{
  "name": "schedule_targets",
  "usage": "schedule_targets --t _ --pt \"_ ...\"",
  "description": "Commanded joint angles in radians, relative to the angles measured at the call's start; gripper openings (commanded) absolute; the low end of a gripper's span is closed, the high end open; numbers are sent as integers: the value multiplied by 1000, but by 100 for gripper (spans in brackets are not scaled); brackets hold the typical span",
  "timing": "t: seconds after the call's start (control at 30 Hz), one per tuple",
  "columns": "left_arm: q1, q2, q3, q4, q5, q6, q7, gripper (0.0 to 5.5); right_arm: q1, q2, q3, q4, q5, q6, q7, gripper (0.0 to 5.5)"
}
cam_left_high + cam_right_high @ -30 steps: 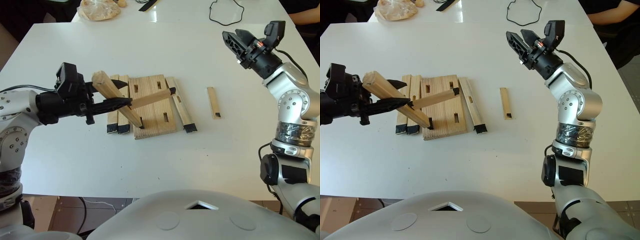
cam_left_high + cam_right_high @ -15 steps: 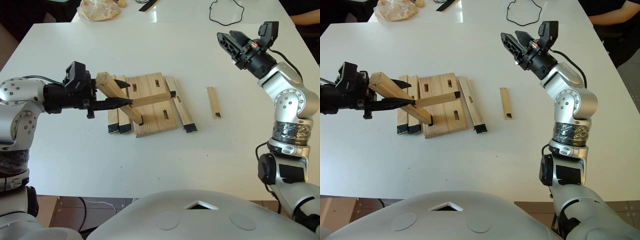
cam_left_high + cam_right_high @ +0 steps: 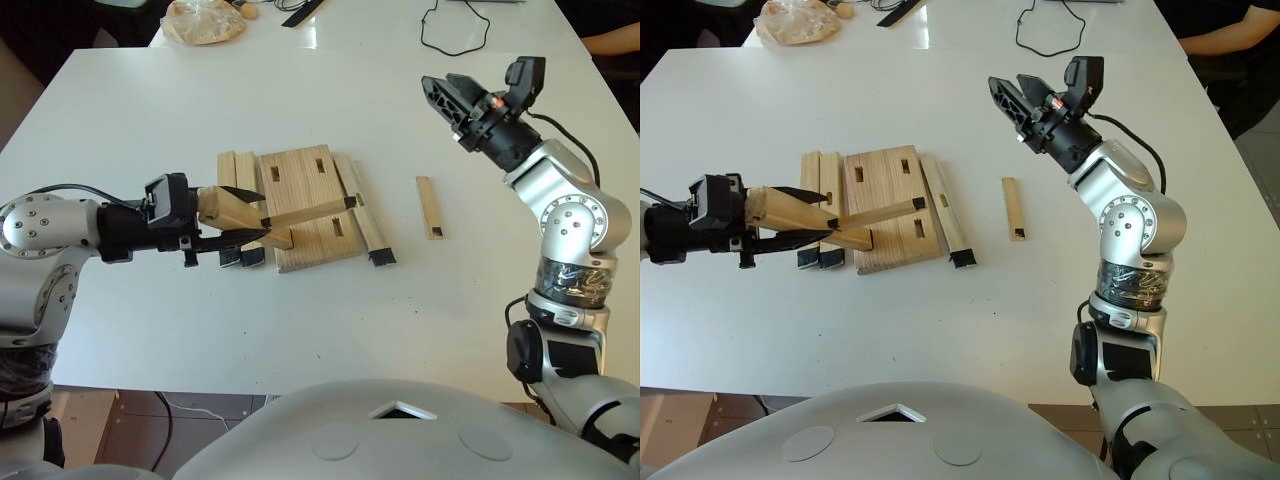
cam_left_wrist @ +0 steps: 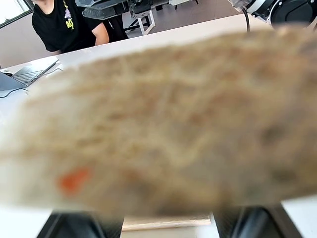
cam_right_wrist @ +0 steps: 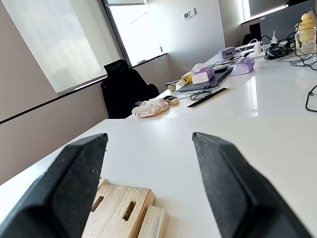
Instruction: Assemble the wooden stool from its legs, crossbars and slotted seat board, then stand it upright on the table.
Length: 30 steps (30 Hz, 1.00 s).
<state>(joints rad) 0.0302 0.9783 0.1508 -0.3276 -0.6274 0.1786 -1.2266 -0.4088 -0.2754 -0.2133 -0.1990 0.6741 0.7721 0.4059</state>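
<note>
Head view: left gripper (image 3: 245, 213) clamps a pale wooden leg (image 3: 225, 205) at the near-left corner of the flat slotted wooden seat board (image 3: 297, 182), mid white desk (image 3: 300, 320).
Left wrist view: the leg sits close and blurred.
Right wrist view: right gripper (image 5: 148, 141) is spread wide, well apart from the board.

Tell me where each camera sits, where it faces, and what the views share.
Left eye view: on the head, facing down over the table; both arms, left gripper holding a leg, right gripper raised.
Right eye view: its stereo twin, same scene.
Left wrist view: on that wrist, facing the held leg.
Right wrist view: on that wrist, facing between its open fingers toward the seat board, shared with the head views.
</note>
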Motion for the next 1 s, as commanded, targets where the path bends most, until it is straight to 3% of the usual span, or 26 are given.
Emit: schedule_targets --t 0.03,0.13,0.17,0.33,0.57,0.8,1.0 --pt "-52 34 -162 159 175 -8 -93 205 65 28 -21 -71 25 19 -62 315" --pt "-152 54 -206 232 201 -41 -164 205 110 61 -23 -104 23 -1 -103 315" --pt "-191 49 -221 261 212 -53 -177 241 122 70 -30 -114 25 -9 -114 315" --pt "-422 2 -302 458 275 -125 -278 311 193 132 -56 -162 23 -72 -180 315" --pt "-623 39 -397 748 349 -249 -388 314 238 213 -42 -175 0 -197 -228 315" --pt "-827 28 -398 732 164 -16 -388 314 304 286 -22 -157 -34 -317 -259 315" --pt "-866 26 -243 647 81 173 -334 314 251 258 -31 -97 -35 -356 -241 315"
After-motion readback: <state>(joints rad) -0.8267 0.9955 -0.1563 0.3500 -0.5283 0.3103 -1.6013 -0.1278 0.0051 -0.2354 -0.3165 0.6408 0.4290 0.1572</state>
